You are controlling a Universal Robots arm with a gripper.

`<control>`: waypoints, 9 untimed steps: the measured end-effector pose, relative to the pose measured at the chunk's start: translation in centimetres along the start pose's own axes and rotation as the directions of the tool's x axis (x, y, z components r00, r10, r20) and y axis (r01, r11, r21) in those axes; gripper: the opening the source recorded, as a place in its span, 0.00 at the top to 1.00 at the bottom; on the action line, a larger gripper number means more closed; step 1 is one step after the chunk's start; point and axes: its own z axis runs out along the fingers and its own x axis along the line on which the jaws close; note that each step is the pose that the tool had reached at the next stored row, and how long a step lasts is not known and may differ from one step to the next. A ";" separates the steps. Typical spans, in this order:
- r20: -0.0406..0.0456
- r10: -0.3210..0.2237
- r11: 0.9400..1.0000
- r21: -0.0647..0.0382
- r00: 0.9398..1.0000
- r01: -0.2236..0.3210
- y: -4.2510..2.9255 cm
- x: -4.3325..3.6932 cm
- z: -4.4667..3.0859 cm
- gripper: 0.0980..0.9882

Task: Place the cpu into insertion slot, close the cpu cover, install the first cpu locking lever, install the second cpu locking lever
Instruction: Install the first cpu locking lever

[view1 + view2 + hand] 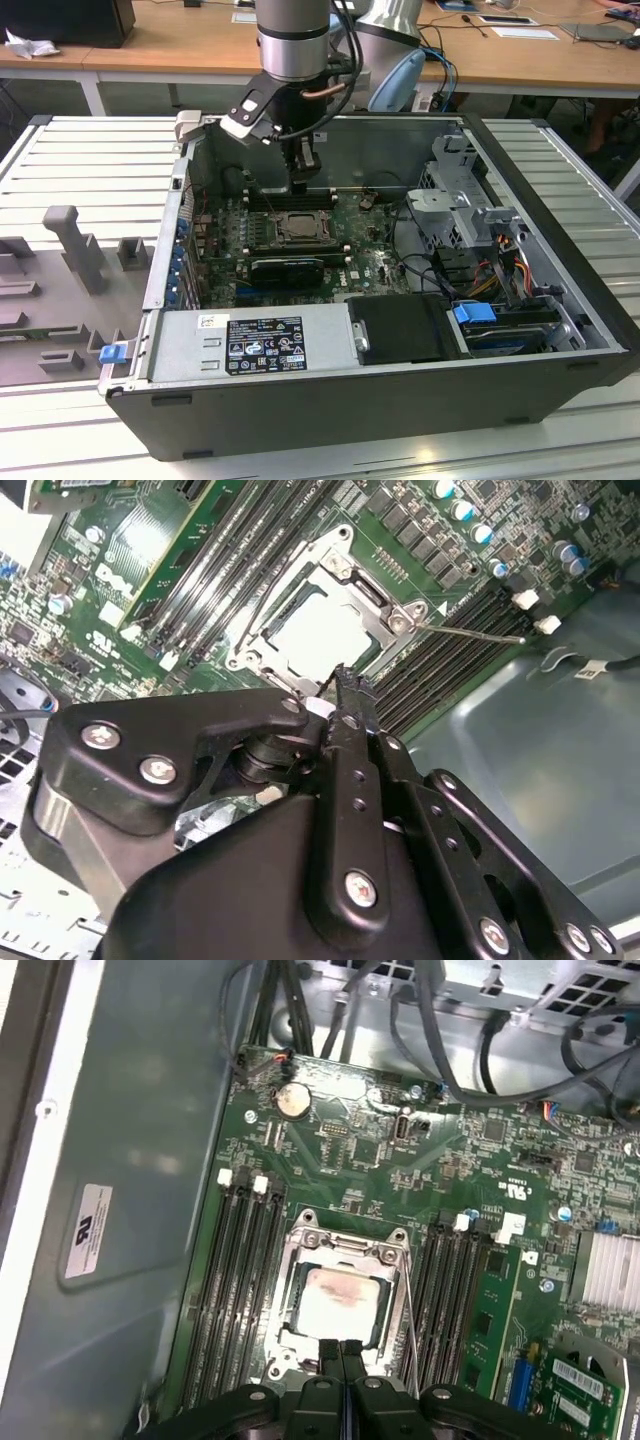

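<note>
Your cpu sits flat in the motherboard socket, with the cpu cover lying down around it as a frame. In the second wrist view a thin locking lever sticks out from a socket corner over the memory slots. The gripper has its fingers pressed together, holding nothing, at the socket's edge; you can't tell whether the tips touch it.

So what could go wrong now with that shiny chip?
The thin lever beside the cpu cover looks unlatched; it might slip off the shut tool. The tool sits close to the cpu and memory slots, so a sideways slip could scrape them.
</note>
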 end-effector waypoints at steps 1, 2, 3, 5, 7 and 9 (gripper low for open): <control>-0.001 -0.014 1.000 0.000 1.000 0.014 0.00 0.00 0.00 0.99; -0.001 -0.028 1.000 0.000 1.000 0.028 0.00 0.00 0.00 0.99; -0.002 -0.031 1.000 0.000 1.000 0.031 0.00 0.00 0.00 0.99; -0.002 -0.044 0.999 0.000 0.999 0.044 0.00 0.00 0.00 0.99; -0.003 -0.059 0.998 0.000 0.998 0.059 0.00 0.00 0.00 0.99; -0.003 -0.067 0.998 0.000 0.998 0.067 0.00 0.00 0.00 0.99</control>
